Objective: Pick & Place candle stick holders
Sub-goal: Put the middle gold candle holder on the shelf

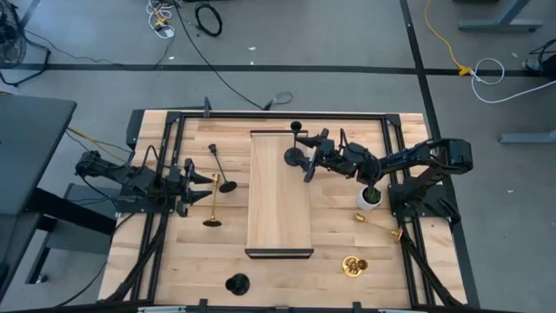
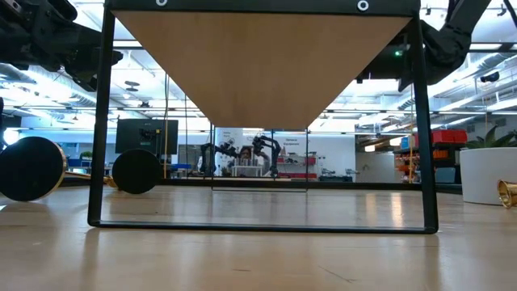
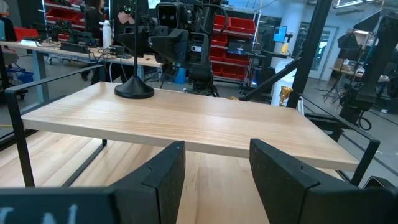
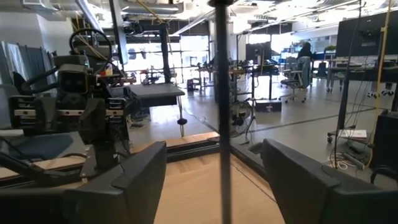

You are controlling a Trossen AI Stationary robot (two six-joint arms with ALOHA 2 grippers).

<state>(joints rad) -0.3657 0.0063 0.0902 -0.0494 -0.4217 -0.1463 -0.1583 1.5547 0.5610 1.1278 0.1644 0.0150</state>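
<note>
High view: a raised wooden shelf on a black frame sits mid-table. The right gripper reaches over the shelf's right edge near the far end, around the stem of a black candle stick holder whose round base rests on the shelf; fingers spread, not clamping it. The holder's top shows just beyond the shelf's far end. The left gripper is held above the table left of the shelf, fingers apart, empty. Just beside it lie a black holder on its side and a gold holder, its base toward the near side. A black base stands near the front edge. On the right: a white pot with a plant, a gold holder lying flat, another gold one nearer the front. Low view: underside of the shelf fills the top; two dark round bases on the left, the pot and a gold cup at the right edge. Left wrist view: own fingers parted with nothing between; a black holder base upright on the shelf top beyond. Right wrist view: fingers wide apart, a thin dark stem rising between them, touching neither.
</note>
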